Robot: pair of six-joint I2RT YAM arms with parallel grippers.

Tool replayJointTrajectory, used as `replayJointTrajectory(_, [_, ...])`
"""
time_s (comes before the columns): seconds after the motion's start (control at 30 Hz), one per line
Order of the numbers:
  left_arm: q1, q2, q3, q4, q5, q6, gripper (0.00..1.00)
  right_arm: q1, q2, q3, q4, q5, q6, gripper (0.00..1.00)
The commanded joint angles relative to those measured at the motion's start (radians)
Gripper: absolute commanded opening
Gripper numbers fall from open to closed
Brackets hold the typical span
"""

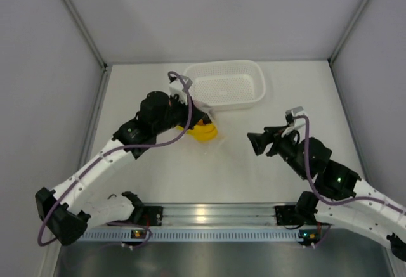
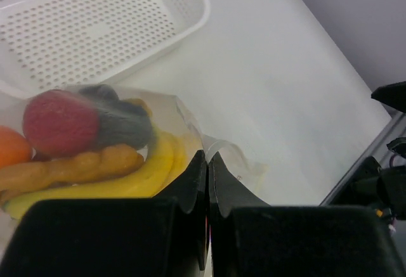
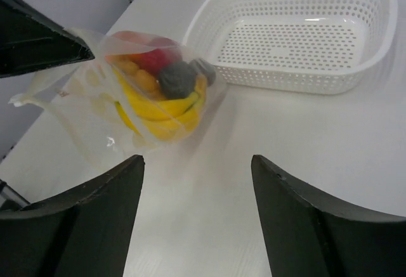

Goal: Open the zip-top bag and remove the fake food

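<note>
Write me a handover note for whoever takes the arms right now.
Left gripper: shut on the edge of the bag, just in front of the basket.
Right gripper: open, holding nothing, facing the bag from the right.
Toy food: all inside the bag.
Done: bag gripped on one side.
To do: grip the other side, pull it open, take the food out.

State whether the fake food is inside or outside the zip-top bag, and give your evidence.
Inside the zip-top bag: the banana, red fruit and dark piece all sit behind its clear plastic in both wrist views.
</note>
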Motion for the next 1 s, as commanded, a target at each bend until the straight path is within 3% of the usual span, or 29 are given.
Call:
replayJointTrajectory(0.0, [-0.001, -0.103, -0.031, 0.001, -0.217, -0.155, 0.0, 0.014, 0.038, 0.057, 0.001, 0.09, 0.148, 0.71])
replayJointTrajectory(0.33, [-0.039, -0.244, -0.223, 0.003, -0.491, -0.431, 0.0, 0.014, 0.148, 0.034, 0.154, -0.188, 0.285, 0.72])
replayJointTrajectory(0.6, [-0.213, -0.238, -0.321, 0.038, -0.708, -0.638, 0.0, 0.015, 0.231, 0.011, 0.212, -0.315, 0.319, 0.63])
replayJointTrajectory(0.77, [-0.326, -0.184, -0.286, 0.05, -0.81, -0.707, 0.0, 0.023, 0.257, 0.01, 0.248, -0.361, 0.331, 0.53])
replayJointTrajectory(0.97, [-0.409, -0.091, -0.214, 0.052, -0.942, -0.791, 0.0, 0.049, 0.255, -0.081, 0.313, -0.299, 0.427, 0.48])
